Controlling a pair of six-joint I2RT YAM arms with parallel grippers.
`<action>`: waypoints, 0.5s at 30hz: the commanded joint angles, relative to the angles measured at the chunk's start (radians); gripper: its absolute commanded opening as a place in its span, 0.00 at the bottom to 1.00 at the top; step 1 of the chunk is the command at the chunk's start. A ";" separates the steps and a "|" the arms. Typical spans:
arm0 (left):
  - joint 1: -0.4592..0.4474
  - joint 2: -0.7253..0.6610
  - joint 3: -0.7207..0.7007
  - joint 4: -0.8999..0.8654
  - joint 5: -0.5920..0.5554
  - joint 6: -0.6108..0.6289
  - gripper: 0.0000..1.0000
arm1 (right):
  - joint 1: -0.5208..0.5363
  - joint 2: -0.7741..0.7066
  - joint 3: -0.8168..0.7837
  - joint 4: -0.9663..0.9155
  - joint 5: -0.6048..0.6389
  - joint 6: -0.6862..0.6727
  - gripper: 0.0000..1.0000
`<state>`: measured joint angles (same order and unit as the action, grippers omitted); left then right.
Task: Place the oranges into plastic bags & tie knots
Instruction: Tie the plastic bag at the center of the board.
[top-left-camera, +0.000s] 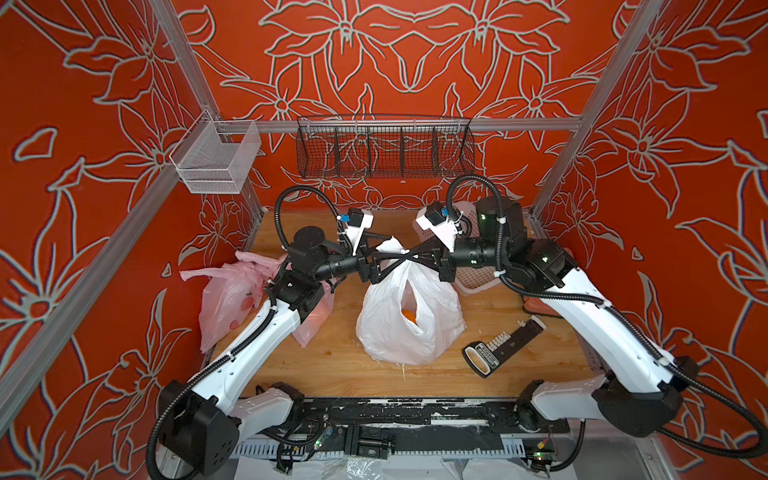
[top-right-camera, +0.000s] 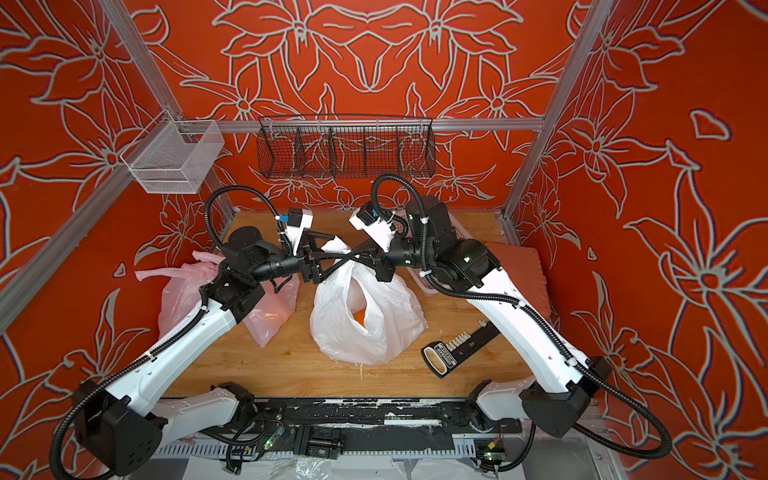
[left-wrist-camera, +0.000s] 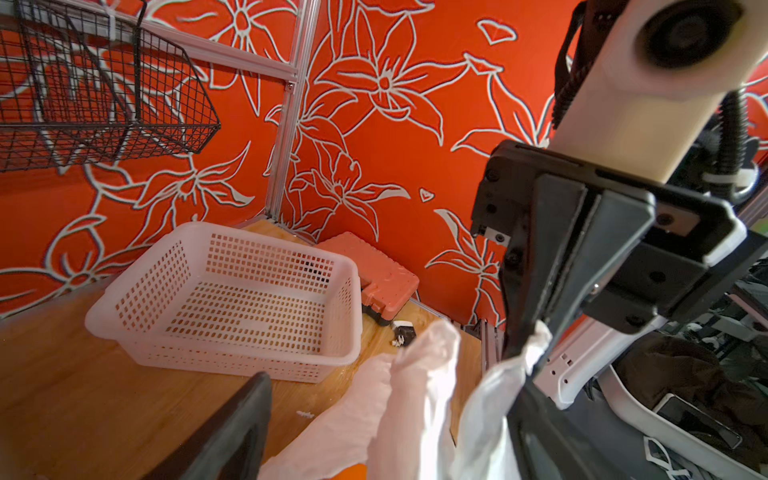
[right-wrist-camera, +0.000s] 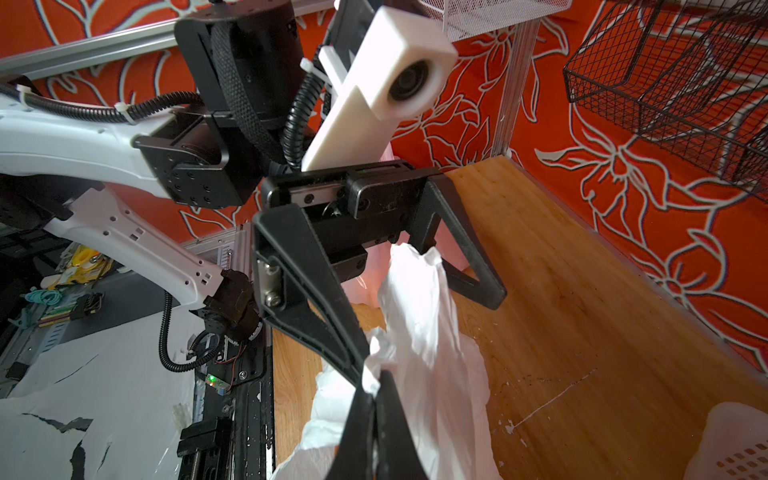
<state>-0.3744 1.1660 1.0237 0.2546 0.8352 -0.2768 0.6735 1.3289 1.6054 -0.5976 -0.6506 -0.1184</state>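
Observation:
A milky white plastic bag (top-left-camera: 409, 328) (top-right-camera: 365, 328) stands mid-table with an orange (top-left-camera: 409, 316) (top-right-camera: 360, 318) showing through its mouth. My right gripper (top-left-camera: 403, 254) (right-wrist-camera: 372, 384) is shut on a twisted handle strap at the bag's top. Facing it, my left gripper (top-left-camera: 395, 251) (left-wrist-camera: 392, 382) is open, its jaws wide apart on either side of the other handle strap (left-wrist-camera: 419, 374). Two pink plastic bags (top-left-camera: 226, 299) (top-left-camera: 311, 324) lie at the left, partly under my left arm. I cannot make out any knots.
An empty pale pink perforated basket (left-wrist-camera: 220, 291) (top-left-camera: 473, 282) sits at the back right beside a salmon case (left-wrist-camera: 382, 274). A black device with white keys (top-left-camera: 503, 345) lies front right. A black wire basket (top-left-camera: 384, 149) and a white mesh basket (top-left-camera: 216, 158) hang on the rail.

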 joint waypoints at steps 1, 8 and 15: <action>-0.017 0.008 0.043 0.130 0.068 -0.031 0.85 | 0.012 -0.011 -0.037 0.006 -0.018 0.018 0.00; -0.021 0.025 0.041 0.137 0.082 -0.023 0.82 | 0.012 -0.057 -0.083 0.072 0.105 0.070 0.00; -0.021 -0.009 0.034 0.048 0.142 0.073 0.84 | 0.008 -0.130 -0.143 0.122 0.193 0.115 0.00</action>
<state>-0.3904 1.1904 1.0359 0.3019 0.9325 -0.2565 0.6804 1.2301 1.4788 -0.5102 -0.4919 -0.0338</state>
